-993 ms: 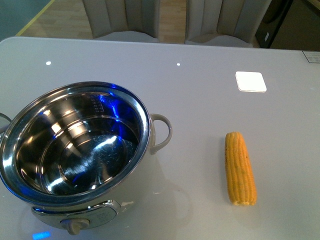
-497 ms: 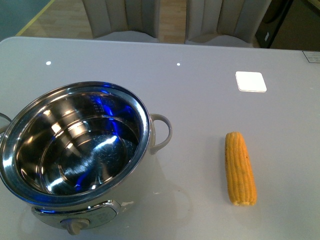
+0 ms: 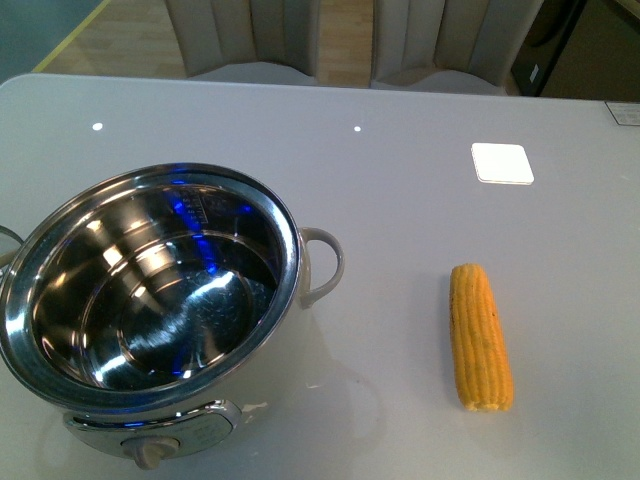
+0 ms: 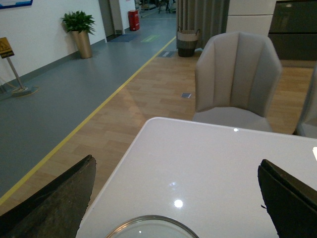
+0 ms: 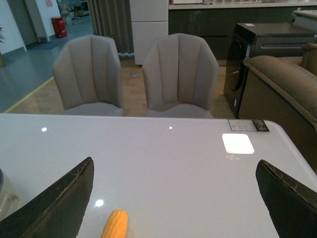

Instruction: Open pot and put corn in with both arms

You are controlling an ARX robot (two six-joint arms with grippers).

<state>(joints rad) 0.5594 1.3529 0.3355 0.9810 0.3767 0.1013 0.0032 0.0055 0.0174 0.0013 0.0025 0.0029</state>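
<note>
The left gripper (image 4: 176,163) is wide open. The right gripper (image 5: 174,162) is wide open too, and the corn (image 5: 115,224) lies in front of it.

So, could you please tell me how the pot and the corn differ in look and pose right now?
The pot is shiny, round steel; the corn is matte yellow and slim. The pot stands with its mouth open and empty; the corn lies flat on its side. The pot is wider than the corn is long. Both rest on the grey table, apart.
</note>
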